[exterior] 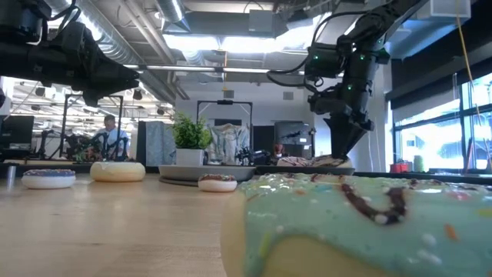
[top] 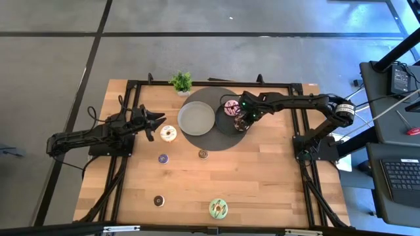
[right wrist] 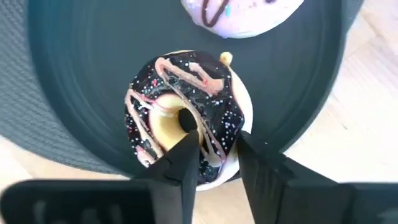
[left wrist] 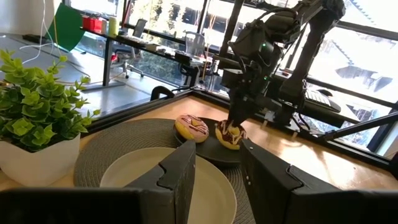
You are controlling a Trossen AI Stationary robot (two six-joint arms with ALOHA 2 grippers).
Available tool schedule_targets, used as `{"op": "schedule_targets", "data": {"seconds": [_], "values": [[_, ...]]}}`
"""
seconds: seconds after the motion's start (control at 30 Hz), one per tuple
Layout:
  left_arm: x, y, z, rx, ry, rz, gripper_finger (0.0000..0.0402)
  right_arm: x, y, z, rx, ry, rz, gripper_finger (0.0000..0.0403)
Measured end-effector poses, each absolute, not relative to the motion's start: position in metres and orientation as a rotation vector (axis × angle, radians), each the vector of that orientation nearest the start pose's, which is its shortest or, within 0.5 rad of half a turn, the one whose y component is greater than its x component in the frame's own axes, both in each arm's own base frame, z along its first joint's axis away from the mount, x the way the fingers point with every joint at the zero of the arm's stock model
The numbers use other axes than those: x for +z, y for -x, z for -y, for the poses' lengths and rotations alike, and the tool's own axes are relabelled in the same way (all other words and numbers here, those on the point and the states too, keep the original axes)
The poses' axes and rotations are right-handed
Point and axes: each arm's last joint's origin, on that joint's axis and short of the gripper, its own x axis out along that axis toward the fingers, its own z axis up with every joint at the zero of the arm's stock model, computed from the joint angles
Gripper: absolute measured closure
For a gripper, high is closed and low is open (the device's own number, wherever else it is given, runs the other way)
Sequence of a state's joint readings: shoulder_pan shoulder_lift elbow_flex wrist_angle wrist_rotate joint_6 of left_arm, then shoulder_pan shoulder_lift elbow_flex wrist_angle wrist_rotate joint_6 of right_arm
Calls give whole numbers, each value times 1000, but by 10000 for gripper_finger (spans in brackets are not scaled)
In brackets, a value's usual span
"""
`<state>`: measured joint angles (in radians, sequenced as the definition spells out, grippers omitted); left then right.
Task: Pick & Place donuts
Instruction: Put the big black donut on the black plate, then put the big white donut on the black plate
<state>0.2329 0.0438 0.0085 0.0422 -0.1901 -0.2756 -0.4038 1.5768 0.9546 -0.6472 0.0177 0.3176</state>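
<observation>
My right gripper (top: pixel 241 123) reaches down onto the chocolate-sprinkled donut (right wrist: pixel 186 118), which lies on the small dark plate (right wrist: pixel 74 81) next to the pink donut (top: pixel 231 108). My left gripper (top: pixel 159 122) hovers open over the table's left side, just beside the white donut (top: pixel 168 134), touching nothing. The green donut (top: pixel 218 208) lies flat near the table's near edge. The tiny purple (top: pixel 163 158), brown (top: pixel 203 154) and dark (top: pixel 159 200) rings lie flat on the wood. My right gripper (right wrist: pixel 216 138) is opening around the chocolate donut's ring wall (right wrist: pixel 217 134), on the side nearest the wrist. One finger (right wrist: pixel 186 146) stands at the centre hole and the other (right wrist: pixel 249 149) outside the rim. The fingers come from above, pointing down. The donut rests on the dark plate.
A light grey plate (top: pixel 196 118) sits on a round dark mat (top: pixel 210 95) in the table's far middle, overlapped by the dark plate. A small potted plant (top: pixel 182 82) stands at the far edge. Bare wood lies across the table's right and near-middle parts.
</observation>
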Motion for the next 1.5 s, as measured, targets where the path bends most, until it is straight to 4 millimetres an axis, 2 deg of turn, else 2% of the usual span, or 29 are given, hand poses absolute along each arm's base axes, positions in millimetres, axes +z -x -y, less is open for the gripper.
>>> {"op": "schedule_targets", "data": {"seconds": [0.2,0.33,0.5,0.6,0.7,0.83,0.97,1.2,1.5], "values": [[167,-95,-28,419,275,65,279,181,-260,115,-649,-443,-1196,272],[169,-95,-28,409,359,101,279,184,-259,116,-696,-410,-1187,272],[185,-94,-25,326,380,118,279,210,-259,116,-703,-420,-1094,272],[196,-97,-24,302,392,27,281,226,-257,115,-701,-418,-1034,272],[207,-104,-23,312,346,-143,286,236,-254,114,-701,-414,-993,272],[217,-118,-25,374,271,-442,294,240,-252,113,-714,-409,-979,272],[216,-136,-29,434,242,-689,297,240,-252,113,-724,-429,-972,272],[213,-164,-34,420,199,-829,297,240,-252,113,-725,-430,-971,272],[209,-171,-35,429,238,-863,290,240,-252,113,-725,-431,-965,271]]}}
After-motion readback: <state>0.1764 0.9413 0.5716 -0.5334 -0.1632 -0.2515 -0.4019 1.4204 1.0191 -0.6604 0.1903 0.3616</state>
